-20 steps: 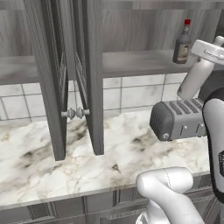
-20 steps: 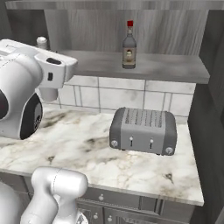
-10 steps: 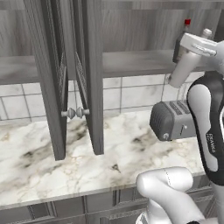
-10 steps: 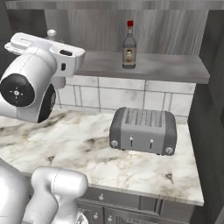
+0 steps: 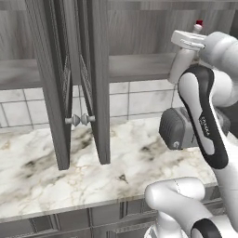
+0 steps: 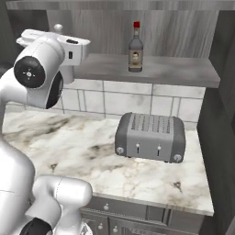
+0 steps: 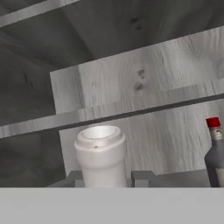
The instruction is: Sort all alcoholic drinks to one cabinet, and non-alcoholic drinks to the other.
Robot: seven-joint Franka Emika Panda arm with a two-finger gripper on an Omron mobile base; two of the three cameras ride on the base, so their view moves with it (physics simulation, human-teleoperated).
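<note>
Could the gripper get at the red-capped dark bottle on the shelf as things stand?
Probably not right away. The gripper is shut on the pale container, so its fingers are taken. The way looks free otherwise: the dark bottle stands alone on the open shelf.

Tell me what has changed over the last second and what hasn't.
The arm has swung up, lifting the claw and the pale wide-mouthed container it holds toward the shelf of the open cabinet. Nothing was grasped or released. The red-capped dark bottle stays on that shelf, the toaster on the counter, and the cabinet doors remain open.
</note>
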